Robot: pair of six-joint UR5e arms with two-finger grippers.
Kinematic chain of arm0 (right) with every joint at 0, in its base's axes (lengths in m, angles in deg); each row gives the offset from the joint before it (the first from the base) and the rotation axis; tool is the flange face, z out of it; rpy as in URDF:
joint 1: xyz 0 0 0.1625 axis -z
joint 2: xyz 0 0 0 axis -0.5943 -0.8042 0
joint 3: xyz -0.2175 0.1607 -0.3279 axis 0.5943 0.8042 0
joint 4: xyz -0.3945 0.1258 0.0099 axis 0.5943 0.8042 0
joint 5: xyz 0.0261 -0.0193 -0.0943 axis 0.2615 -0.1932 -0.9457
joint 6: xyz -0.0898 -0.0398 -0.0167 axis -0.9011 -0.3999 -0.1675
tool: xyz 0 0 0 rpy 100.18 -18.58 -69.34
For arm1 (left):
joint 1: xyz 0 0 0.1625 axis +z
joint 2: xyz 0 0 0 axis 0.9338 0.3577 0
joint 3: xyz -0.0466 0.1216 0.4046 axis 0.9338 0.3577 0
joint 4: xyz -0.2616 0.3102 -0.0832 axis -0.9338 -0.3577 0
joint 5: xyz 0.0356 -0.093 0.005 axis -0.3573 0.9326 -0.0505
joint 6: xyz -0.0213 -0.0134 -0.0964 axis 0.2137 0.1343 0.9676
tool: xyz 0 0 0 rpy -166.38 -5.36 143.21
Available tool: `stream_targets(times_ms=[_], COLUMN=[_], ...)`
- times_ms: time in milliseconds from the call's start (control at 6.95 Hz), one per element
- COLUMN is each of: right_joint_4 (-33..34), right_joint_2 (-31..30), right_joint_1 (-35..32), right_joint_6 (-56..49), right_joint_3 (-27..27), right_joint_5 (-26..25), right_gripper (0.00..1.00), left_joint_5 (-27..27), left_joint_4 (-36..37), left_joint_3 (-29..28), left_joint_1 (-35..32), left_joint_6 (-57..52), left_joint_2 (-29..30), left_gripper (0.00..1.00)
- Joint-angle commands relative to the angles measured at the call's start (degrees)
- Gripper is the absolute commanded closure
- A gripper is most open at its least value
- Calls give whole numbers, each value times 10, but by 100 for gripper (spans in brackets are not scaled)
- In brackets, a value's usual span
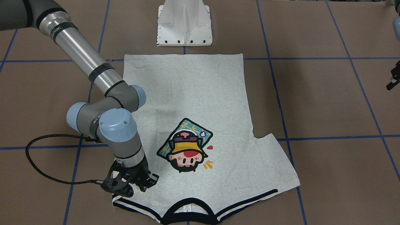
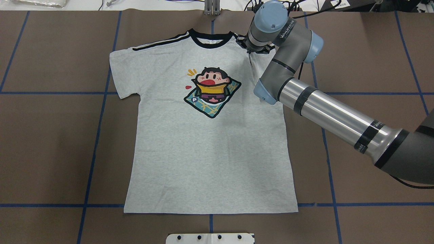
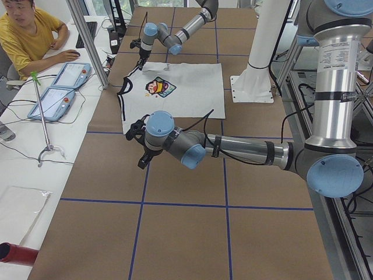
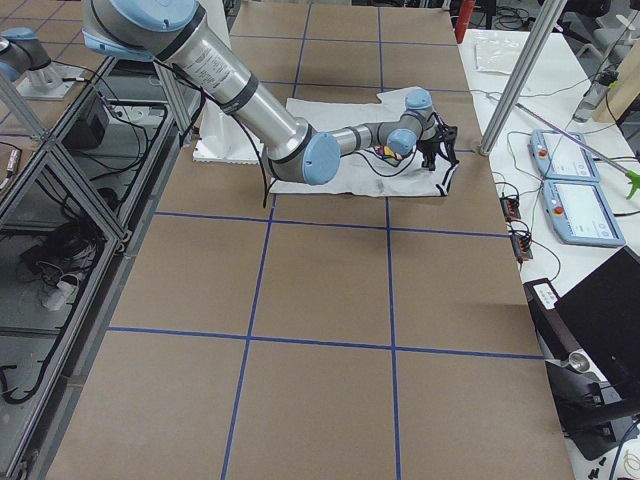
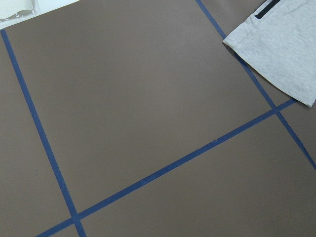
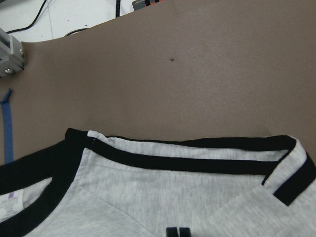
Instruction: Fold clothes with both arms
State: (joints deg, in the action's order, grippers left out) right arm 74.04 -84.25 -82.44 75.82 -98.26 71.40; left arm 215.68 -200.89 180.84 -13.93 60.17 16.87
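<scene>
Starting at the robot's left, you'll see the left gripper [image 3: 142, 158] hanging over bare brown table [image 2: 51, 142], just off the T-shirt's left sleeve [image 2: 122, 71]. Its wrist camera catches only that sleeve's hem in the upper right corner, and its jaws are wide open.

Moving in, the T-shirt [image 2: 210, 145] lies flat on the middle of the table, front up. Its black collar [image 2: 210, 39] points away from the robot and its hem lies towards the white pedestal [image 1: 184, 25]. The cartoon print [image 2: 212, 89] sits uncovered on the chest, and the left sleeve is spread out flat.

On the right, the right arm [image 2: 322, 105] reaches across the shirt's edge to the right shoulder, where the sleeve is turned in over the body. There the right gripper [image 6: 177, 232] has its fingertips pressed together, pinching the grey fabric just below the black-and-white stripes.
</scene>
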Motion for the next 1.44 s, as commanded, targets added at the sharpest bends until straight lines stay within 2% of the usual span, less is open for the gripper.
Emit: stream_targets(times_ms=[0, 144, 288, 432, 863, 1007, 1151, 1295], right_joint_4=[0, 0, 0, 0, 6, 37, 69, 89], right_joint_2=[2, 2, 3, 4, -7, -35, -58, -87], right_joint_1=[1, 1, 1, 5, 5, 5, 5, 3], right_joint_6=[1, 1, 1, 1, 9, 10, 10, 9], right_joint_3=[7, 8, 7, 2, -66, -126, -183, -233], right_joint_5=[-7, -9, -9, -10, 5, 19, 25, 48], right_gripper=[100, 100, 25, 0, 0, 0, 0, 0], left_joint_5=[0, 1, 0, -3, -7, -7, -7, -10], left_joint_4=[0, 0, -3, -36, -54, -55, -54, -54], left_joint_3=[1, 3, 4, 2, -25, -54, -100, -133], left_joint_1=[0, 0, 1, 16, 87, 95, 116, 155], left_joint_6=[0, 6, 69, 104, 213, 261, 296, 335], left_joint_2=[0, 0, 6, 6, 49, 80, 137, 181], left_gripper=[0, 0, 0, 0, 1, 1, 1, 1])
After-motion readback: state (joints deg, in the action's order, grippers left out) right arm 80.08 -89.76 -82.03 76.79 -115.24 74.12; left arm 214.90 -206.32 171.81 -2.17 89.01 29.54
